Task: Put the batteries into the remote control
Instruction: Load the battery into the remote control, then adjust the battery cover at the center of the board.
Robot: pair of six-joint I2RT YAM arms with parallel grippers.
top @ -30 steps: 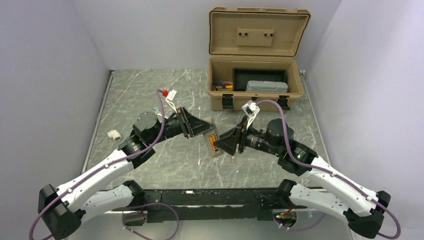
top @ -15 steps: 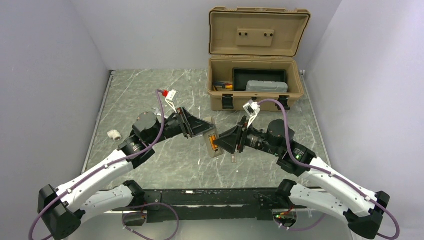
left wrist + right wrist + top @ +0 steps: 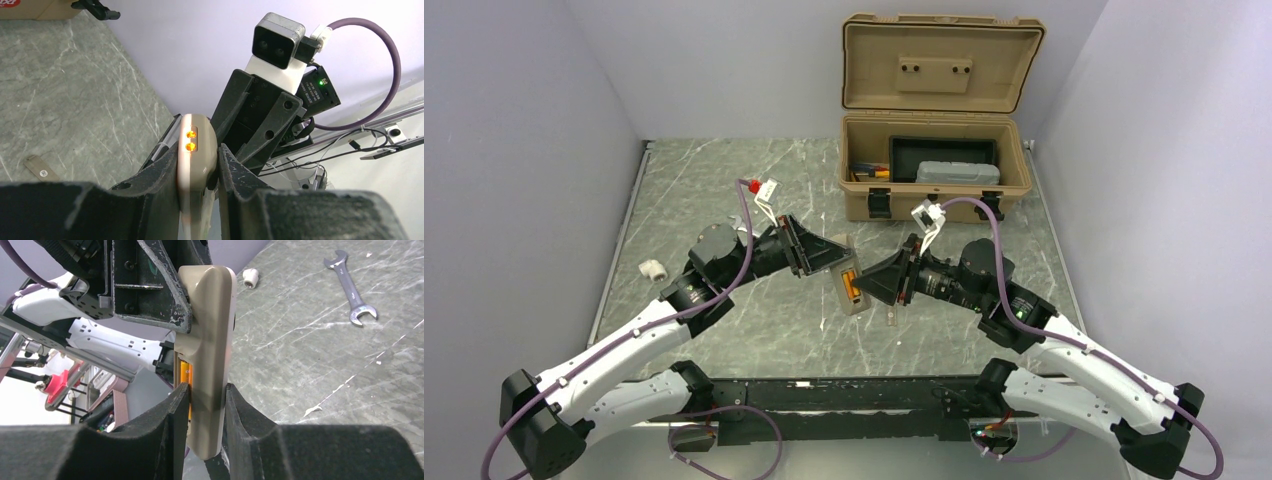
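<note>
The remote control (image 3: 848, 284) is held up off the table between both arms, its grey-tan back and open bay facing the camera. Orange batteries (image 3: 851, 284) lie in the bay; one orange battery (image 3: 187, 377) shows along the remote control (image 3: 210, 335) just above my right jaw. My left gripper (image 3: 831, 262) is shut on the remote's upper end (image 3: 196, 137), pads pressed on both faces. My right gripper (image 3: 206, 389) is shut on its lower end, both pads touching. Two orange dots (image 3: 190, 140) glow in the remote's end.
An open tan case (image 3: 934, 190) stands at the back right with tools inside. A small white fitting (image 3: 653, 268) lies at the table's left, and a silver wrench (image 3: 350, 287) lies flat beyond the remote. A small grey strip (image 3: 890, 318) rests below the right gripper.
My right gripper's jaws have closed in onto the remote's lower end. The left gripper and the remote have stayed where they were.
</note>
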